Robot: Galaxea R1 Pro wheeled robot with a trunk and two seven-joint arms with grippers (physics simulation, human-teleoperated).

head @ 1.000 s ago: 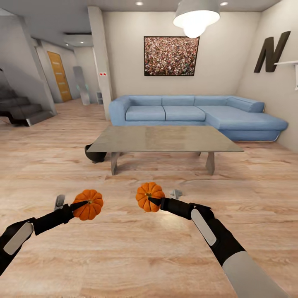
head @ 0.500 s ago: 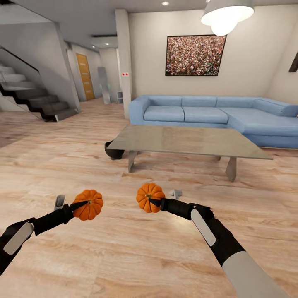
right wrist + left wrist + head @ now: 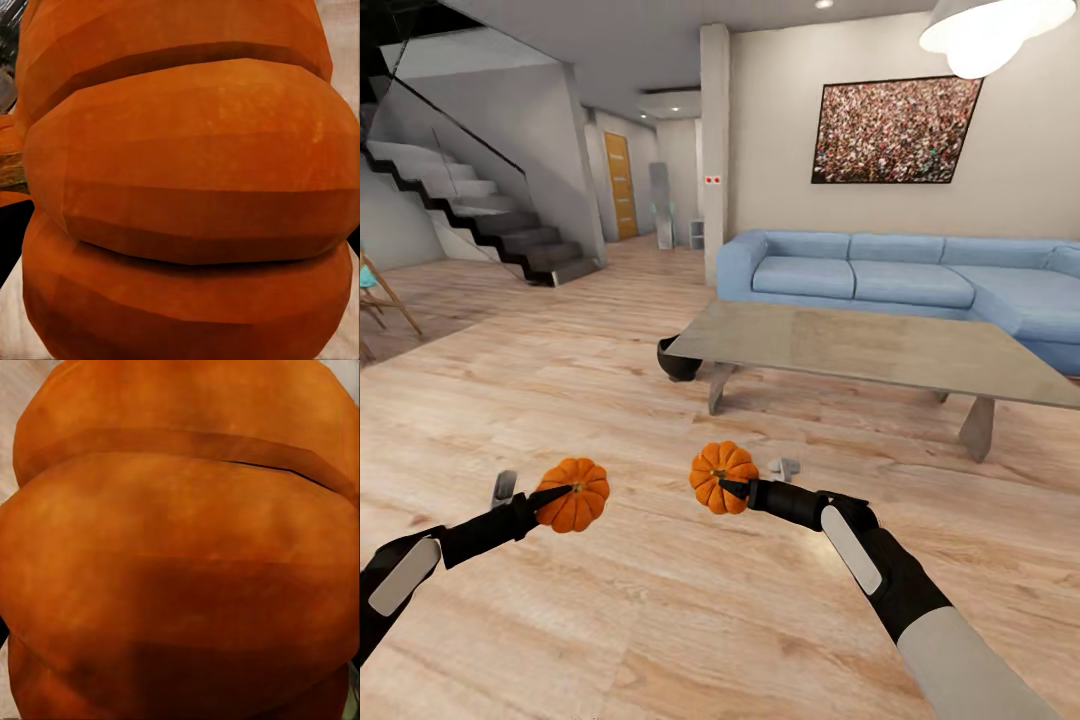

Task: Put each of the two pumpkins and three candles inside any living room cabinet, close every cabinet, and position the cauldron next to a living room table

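Note:
I hold two orange ribbed pumpkins above the wooden floor. My left gripper (image 3: 564, 496) is shut on the left pumpkin (image 3: 575, 497), and that pumpkin's skin (image 3: 180, 555) sits right against the left wrist camera. My right gripper (image 3: 731, 487) is shut on the right pumpkin (image 3: 720, 472), seen very close in the right wrist view (image 3: 187, 187). The black cauldron (image 3: 678, 360) stands on the floor, close to the left end of the low grey table (image 3: 880, 350). The candles and the cabinet are out of view.
A blue corner sofa (image 3: 900, 280) stands behind the table against the back wall. A staircase (image 3: 490, 215) rises at the left, and a hallway with an orange door (image 3: 619, 185) lies beyond it. A wooden chair leg (image 3: 385, 295) shows at the far left edge.
The camera has swung to the left, so the table, sofa and cauldron have slid right in the picture and more of the stairs has come in. Both arms keep their pumpkins in the same pose.

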